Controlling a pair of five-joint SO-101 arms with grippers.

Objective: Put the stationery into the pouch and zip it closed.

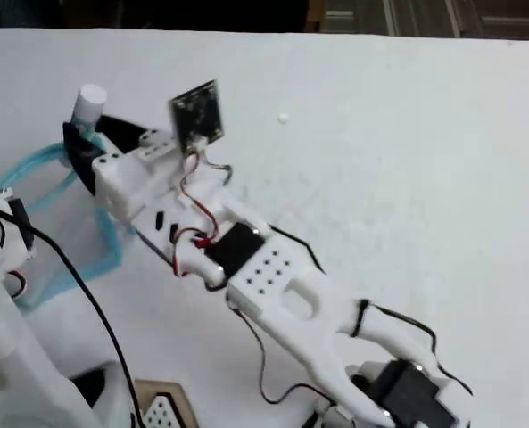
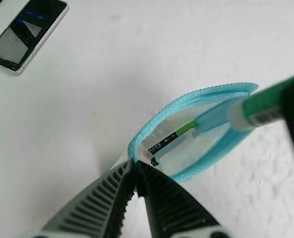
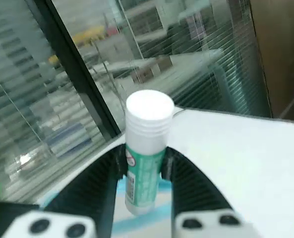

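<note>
Left gripper (image 2: 135,168) pinched shut on rim of clear blue-edged zip pouch (image 2: 206,93), mouth open. Right gripper (image 3: 144,161) clamps green white-capped glue stick (image 3: 146,144) at pouch mouth.

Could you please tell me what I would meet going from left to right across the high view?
glue stick → wrist camera board → small white speck → black motor
</note>
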